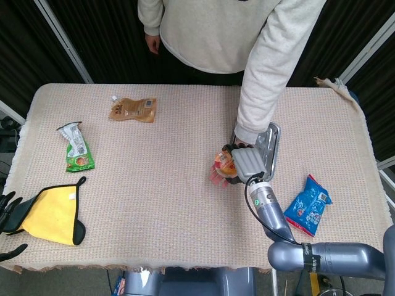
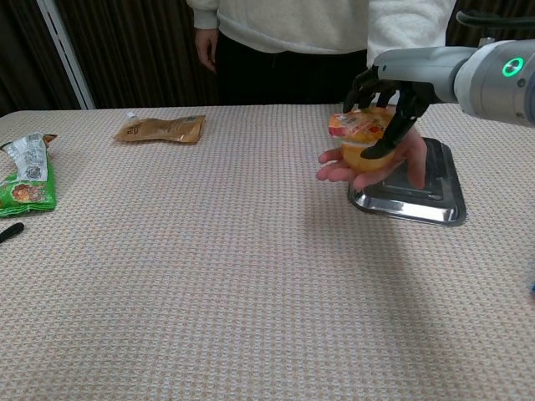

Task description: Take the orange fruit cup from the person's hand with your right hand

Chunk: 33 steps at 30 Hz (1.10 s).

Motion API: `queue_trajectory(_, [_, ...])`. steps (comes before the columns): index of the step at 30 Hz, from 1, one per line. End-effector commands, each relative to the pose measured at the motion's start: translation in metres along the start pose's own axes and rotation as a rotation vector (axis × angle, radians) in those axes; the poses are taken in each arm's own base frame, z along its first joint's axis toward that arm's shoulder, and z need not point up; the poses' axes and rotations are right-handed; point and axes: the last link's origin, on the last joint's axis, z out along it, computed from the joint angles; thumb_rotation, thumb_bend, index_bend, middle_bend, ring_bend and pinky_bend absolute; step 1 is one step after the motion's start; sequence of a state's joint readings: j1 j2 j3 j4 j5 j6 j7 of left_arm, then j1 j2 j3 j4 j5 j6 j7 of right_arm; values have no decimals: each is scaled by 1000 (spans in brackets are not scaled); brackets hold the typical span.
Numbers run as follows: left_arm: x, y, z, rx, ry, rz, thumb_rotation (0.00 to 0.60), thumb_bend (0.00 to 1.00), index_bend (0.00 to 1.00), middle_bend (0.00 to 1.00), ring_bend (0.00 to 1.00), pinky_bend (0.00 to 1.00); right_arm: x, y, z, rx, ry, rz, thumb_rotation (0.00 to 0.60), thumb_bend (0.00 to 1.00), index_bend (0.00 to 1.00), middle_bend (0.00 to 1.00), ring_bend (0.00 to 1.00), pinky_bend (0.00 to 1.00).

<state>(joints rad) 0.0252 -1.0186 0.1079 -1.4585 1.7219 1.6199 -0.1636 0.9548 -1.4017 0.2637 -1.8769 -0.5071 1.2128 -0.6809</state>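
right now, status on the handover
Right hand closed around orange fruit cup, cup still on person's palm. Left hand idle, open. Nothing in the way.

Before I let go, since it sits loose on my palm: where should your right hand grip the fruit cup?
Around the side wall of the fruit cup, from above and the right hand's own side. It stands upright on the person's hand, foil lid up, so only its sides are free.

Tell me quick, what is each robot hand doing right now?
Right hand: fingers wrapped around the orange fruit cup, which rests on the person's palm.
Left hand: open, holding nothing, at the table's edge.
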Motion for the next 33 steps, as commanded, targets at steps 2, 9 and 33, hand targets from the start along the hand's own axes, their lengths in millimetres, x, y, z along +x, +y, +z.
queue_trajectory(2, [0, 0, 0, -1, 0, -1, 600, 0, 15, 0, 0, 0, 0, -1, 0, 9, 49, 11, 600, 248, 572, 543, 483, 536])
queue_trajectory(9, [0, 0, 0, -1, 1, 0, 600, 0, 15, 0, 0, 0, 8, 0, -5, 31, 98, 35, 600, 261, 593, 563, 504, 562])
queue_trajectory(33, [-1, 1, 0, 6, 10, 23, 600, 0, 15, 0, 0, 0, -12, 119, -97, -167, 64, 93, 600, 264, 592, 563, 502, 562])
